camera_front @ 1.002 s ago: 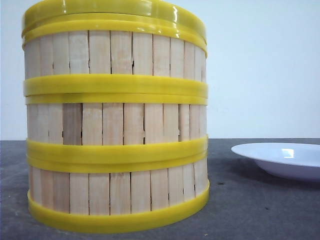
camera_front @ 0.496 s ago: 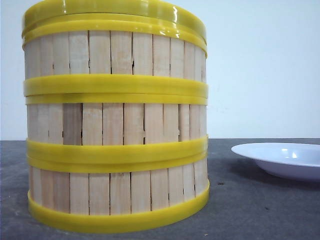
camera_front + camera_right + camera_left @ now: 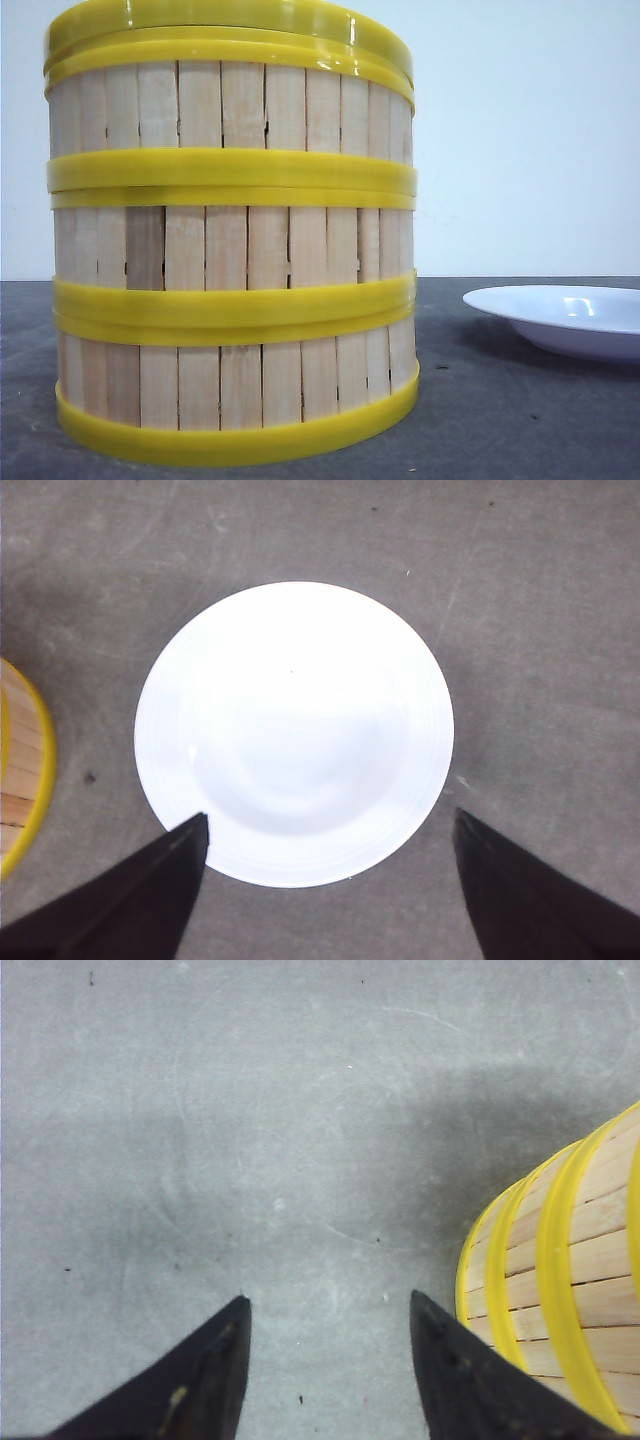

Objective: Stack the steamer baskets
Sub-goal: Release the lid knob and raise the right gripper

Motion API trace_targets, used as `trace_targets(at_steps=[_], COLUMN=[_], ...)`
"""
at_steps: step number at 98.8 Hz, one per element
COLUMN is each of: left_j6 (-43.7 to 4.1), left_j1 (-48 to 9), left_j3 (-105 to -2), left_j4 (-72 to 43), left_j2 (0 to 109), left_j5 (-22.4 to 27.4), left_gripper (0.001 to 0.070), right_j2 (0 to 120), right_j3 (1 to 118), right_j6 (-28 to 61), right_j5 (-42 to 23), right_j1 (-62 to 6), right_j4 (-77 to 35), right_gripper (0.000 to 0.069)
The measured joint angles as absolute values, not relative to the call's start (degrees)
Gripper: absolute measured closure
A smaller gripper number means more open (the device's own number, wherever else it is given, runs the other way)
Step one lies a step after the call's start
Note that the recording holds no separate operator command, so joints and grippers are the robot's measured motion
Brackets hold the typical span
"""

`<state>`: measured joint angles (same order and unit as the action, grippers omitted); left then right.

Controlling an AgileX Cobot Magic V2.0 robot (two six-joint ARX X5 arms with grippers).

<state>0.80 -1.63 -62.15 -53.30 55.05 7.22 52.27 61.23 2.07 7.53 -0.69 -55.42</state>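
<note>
On the counter [image 3: 520, 420], three steamer baskets [image 3: 230, 250] are seen stacked, apparently lidded; left claw [image 3: 330, 1320] and right claw [image 3: 330, 830] are spread, empty.

Grey table [image 3: 500, 420] bearing stacked steamer baskets [image 3: 230, 250] and white plate [image 3: 565, 318].

Plain pale wall [image 3: 520, 140], dark grey table [image 3: 500, 420], seemingly even light

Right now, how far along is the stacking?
It looks done: the three steamer baskets stand in one straight column on the table, with a yellow lid on top. Nothing is in hand: the left gripper and right gripper are open and empty. The white plate lies bare beside the column. Nothing visible remains.
</note>
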Motion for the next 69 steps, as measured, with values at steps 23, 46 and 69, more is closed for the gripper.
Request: trace_targets(at_steps=[23, 46, 69], left_j6=[0.56, 0.56, 0.56], left_j1=[-1.63, -1.61, -1.61], left_j3=[-62.15, -62.15, -62.15], left_j4=[-51.86, -51.86, -51.86], left_j2=[55.05, 55.05, 55.05], left_j5=[7.20, 7.20, 7.20], left_gripper=[0.0680, 0.0680, 0.0680], right_j2=[52.27, 52.27, 52.27], right_j3=[61.23, 61.23, 61.23], right_j6=[2.04, 1.69, 1.67], right_j5=[7.53, 7.51, 7.53], right_j1=[-0.69, -0.69, -0.69], right_j4=[-54.52, -52.82, -50.28], right_gripper=[0.0656, 0.0672, 0.0672])
